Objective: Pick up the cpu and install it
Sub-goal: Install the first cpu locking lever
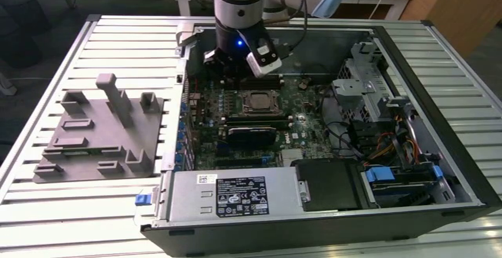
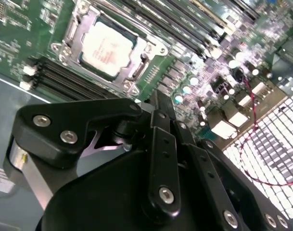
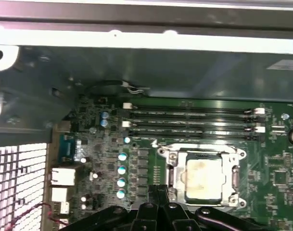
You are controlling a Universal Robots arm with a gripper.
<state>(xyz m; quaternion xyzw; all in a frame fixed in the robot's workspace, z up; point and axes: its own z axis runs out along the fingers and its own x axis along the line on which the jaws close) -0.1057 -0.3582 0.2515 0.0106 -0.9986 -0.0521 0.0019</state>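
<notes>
The cpu lies flat in the socket frame on the green motherboard, its silver top facing up. It shows in both wrist views, cpu and cpu, with the metal frame around it. My gripper hangs inside the open computer case, above the board and toward the exterior view's left of the socket. Its black fingers come together to a narrow tip at my gripper, shut with nothing between them and apart from the cpu.
A grey fixture tray lies on the slatted table at the exterior view's left. Memory slots run beside the socket. The power supply, drive cage, cables and the case walls surround the board.
</notes>
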